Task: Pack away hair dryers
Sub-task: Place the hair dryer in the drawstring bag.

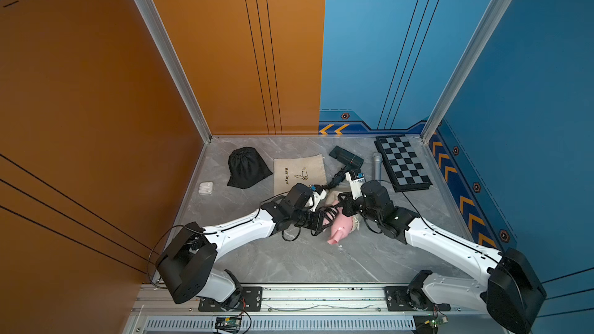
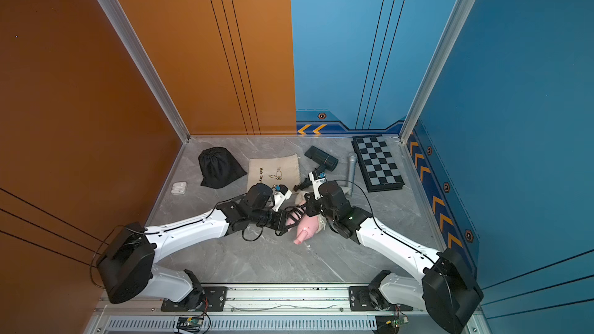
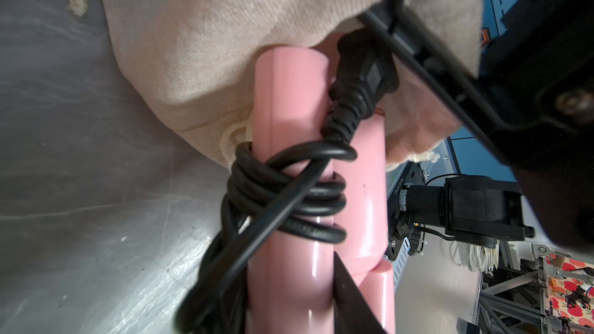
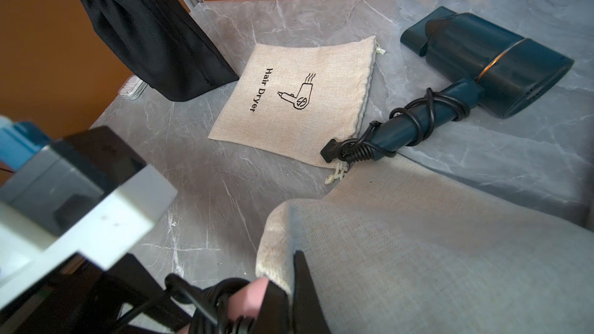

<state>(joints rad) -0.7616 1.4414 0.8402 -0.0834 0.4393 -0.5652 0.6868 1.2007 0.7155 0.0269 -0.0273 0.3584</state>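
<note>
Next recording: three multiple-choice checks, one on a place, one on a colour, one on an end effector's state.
1. The slim grey metal microphone lies: A) between the dark L-shaped hair dryer and the black-and-white chessboard; B) on the black bag; C) by the front rail.
2. The cord wound round the pink plastic hair dryer in the left end effector is: A) white; B) black; C) red.
3. The right end effector is: A) open in mid-air; B) shut on the plain beige cloth bag; C) holding the microphone.
Key: A, they flank it; B, black coils show; B, it pinches the bag's rim.
</note>
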